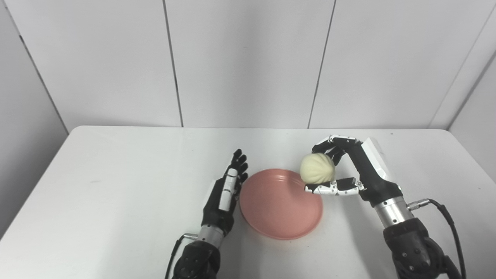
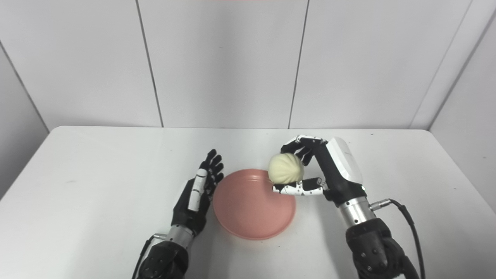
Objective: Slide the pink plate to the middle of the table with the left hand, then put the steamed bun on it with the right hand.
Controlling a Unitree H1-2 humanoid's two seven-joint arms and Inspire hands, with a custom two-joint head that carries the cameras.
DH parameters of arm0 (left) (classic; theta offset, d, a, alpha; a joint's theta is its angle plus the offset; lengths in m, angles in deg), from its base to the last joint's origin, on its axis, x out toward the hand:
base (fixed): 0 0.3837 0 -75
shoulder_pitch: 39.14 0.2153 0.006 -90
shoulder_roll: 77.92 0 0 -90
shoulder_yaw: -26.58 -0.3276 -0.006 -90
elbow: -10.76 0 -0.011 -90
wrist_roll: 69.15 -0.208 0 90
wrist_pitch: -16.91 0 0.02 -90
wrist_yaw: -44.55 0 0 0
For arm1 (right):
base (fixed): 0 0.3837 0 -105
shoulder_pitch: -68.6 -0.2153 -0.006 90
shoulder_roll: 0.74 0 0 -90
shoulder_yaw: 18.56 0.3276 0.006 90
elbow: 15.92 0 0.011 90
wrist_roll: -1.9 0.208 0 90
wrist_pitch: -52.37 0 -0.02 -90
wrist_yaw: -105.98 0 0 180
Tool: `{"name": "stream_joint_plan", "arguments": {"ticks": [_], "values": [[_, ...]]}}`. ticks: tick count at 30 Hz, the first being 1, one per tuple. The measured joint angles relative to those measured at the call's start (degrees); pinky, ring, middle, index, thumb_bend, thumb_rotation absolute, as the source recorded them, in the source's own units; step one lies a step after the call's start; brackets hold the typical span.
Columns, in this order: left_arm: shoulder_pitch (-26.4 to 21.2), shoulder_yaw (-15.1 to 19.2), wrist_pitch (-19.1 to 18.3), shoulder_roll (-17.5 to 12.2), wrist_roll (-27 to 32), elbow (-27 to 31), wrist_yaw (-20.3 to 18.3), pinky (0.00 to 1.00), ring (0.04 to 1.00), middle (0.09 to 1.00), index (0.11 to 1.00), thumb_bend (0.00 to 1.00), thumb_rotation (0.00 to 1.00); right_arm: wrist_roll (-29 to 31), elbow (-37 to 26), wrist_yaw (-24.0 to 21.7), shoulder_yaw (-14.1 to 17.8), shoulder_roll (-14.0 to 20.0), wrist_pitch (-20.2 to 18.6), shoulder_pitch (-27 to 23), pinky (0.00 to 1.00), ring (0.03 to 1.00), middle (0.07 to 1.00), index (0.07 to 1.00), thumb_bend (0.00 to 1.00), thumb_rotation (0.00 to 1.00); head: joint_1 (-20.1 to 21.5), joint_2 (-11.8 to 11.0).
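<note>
Currently your right hand [image 1: 348, 170] pinches the steamed bun [image 1: 317, 168] over the pink plate's [image 1: 271, 217] far rim; releasing there risks roll-off. Left hand [image 1: 226, 190] is open and empty beside the plate.

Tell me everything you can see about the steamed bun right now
The steamed bun is a pale cream, round ball with fine pleats running over its matte, dough-like surface. It looks whole and unsquashed. The right hand holds it, fingers curled over its far side and thumb beneath. It appears to be held above the far right rim of the pink plate, not resting on it. Nothing else touches it.
</note>
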State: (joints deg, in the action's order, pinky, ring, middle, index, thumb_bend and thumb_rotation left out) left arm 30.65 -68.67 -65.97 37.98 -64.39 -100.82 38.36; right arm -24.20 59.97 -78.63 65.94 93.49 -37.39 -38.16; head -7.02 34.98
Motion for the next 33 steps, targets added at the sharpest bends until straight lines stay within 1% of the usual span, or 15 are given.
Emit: {"name": "stream_joint_plan", "arguments": {"ticks": [1, 2, 3, 4, 5, 8, 10, 12, 16, 21, 23, 26, 28, 31, 33], "values": [[0.0, 0.0, 0.4, 0.0, 0.0, -0.1, 0.0, 1.00, 1.000, 0.998, 0.981, 0.52, 1.00, -0.4, -0.6, -0.2, -0.6, -0.7, 0.0, 0.0, 0.28, 0.418, 0.549, 0.492, 0.49, 0.00, -0.4, 0.0], [0.0, 0.0, 0.7, 0.0, 0.0, -0.1, 0.0, 1.00, 1.000, 0.998, 0.980, 0.52, 1.00, -0.5, -1.0, -0.3, -1.2, -1.3, 0.0, 0.0, 0.28, 0.426, 0.546, 0.487, 0.49, 0.00, -1.5, -0.2], [-0.1, 0.0, 0.9, 0.0, 0.0, -0.3, 0.0, 1.00, 1.000, 0.999, 0.981, 0.52, 1.00, -0.7, -1.2, -0.4, -1.7, -2.0, 0.0, 0.0, 0.32, 0.465, 0.534, 0.464, 0.49, 0.00, -2.9, -0.4], [-0.1, 0.0, 1.0, 0.0, 0.0, -0.3, 0.0, 1.00, 1.000, 0.999, 0.982, 0.53, 1.00, -1.4, -0.7, -0.2, -2.5, -2.9, 0.4, 0.1, 0.32, 0.469, 0.533, 0.461, 0.49, 0.00, -2.9, -0.4], [-0.1, -0.1, 1.0, 0.0, 0.0, -0.3, 0.0, 1.00, 1.000, 1.000, 0.982, 0.54, 1.00, -1.9, 0.1, -0.1, -3.1, -3.4, 0.8, 0.3, 0.32, 0.457, 0.549, 0.468, 0.49, 0.00, -4.0, -0.7], [-0.1, 0.0, 1.0, 0.0, 0.1, -0.4, -0.1, 1.00, 1.000, 1.000, 0.983, 0.53, 0.99, -3.6, 6.0, 1.5, -4.6, -3.7, 5.1, 1.3, 0.35, 0.476, 0.541, 0.461, 0.50, 0.00, -5.8, -1.0], [-0.1, 0.1, 1.0, 0.0, 0.7, -0.4, -0.6, 1.00, 1.000, 1.000, 0.990, 0.52, 0.99, -4.7, 10.1, 3.2, -5.1, -3.7, 7.6, 2.5, 0.35, 0.474, 0.547, 0.465, 0.50, 0.00, -5.8, -1.0], [-0.2, 0.2, 0.9, 0.0, 1.3, -0.3, -0.8, 1.00, 1.000, 1.000, 0.994, 0.51, 0.99, -5.8, 12.4, 4.2, -5.3, -3.6, 9.6, 3.1, 0.34, 0.470, 0.553, 0.470, 0.49, 0.00, -7.0, -1.5], [-0.2, 0.2, 0.6, -0.1, 1.3, -0.3, -0.9, 1.00, 1.000, 1.000, 0.999, 0.51, 0.99, -7.6, 15.6, 6.9, -5.3, -3.3, 12.7, 3.1, 0.34, 0.466, 0.555, 0.474, 0.49, 0.00, -7.1, -1.7], [-0.1, 0.1, 0.2, -0.1, 1.3, -0.1, -1.2, 1.00, 1.000, 1.000, 1.000, 0.51, 0.99, -9.5, 17.9, 7.9, -5.3, -3.2, 13.1, 2.9, 0.32, 0.457, 0.567, 0.483, 0.49, 0.00, -5.5, -1.7], [-0.1, 0.1, -0.2, -0.2, 1.4, 0.2, -1.3, 1.00, 1.000, 1.000, 1.000, 0.51, 0.99, -10.3, 17.9, 8.1, -5.3, -3.1, 13.1, 2.9, 0.32, 0.457, 0.567, 0.481, 0.49, 0.00, -3.8, -1.6], [0.4, 0.2, -1.7, -0.3, 2.3, 0.9, -2.0, 1.00, 1.000, 1.000, 1.000, 0.51, 0.99, -11.0, 17.9, 8.1, -5.3, -3.2, 13.1, 2.9, 0.34, 0.465, 0.560, 0.472, 0.49, 0.00, -3.1, -1.4], [0.5, 0.1, -1.8, -0.4, 2.3, 1.0, -2.0, 1.00, 1.000, 1.000, 0.995, 0.52, 1.00, -11.5, 17.9, 8.1, -5.3, -3.2, 13.1, 2.8, 0.34, 0.468, 0.556, 0.466, 0.49, 0.00, -1.7, -1.1], [0.6, -0.2, -1.8, -0.8, 2.2, 1.3, -2.1, 1.00, 1.000, 1.000, 0.998, 0.52, 1.00, -12.0, 17.9, 8.1, -5.2, -3.4, 12.7, 2.5, 0.34, 0.468, 0.559, 0.467, 0.49, 0.00, -1.1, -1.1], [1.0, -0.2, -1.9, -1.0, 2.3, 1.9, -2.3, 1.00, 1.000, 1.000, 0.999, 0.53, 1.00, -12.8, 17.6, 8.1, -5.2, -3.8, 12.4, 2.3, 0.32, 0.464, 0.557, 0.488, 0.49, 0.00, -0.5, -1.1]]}}
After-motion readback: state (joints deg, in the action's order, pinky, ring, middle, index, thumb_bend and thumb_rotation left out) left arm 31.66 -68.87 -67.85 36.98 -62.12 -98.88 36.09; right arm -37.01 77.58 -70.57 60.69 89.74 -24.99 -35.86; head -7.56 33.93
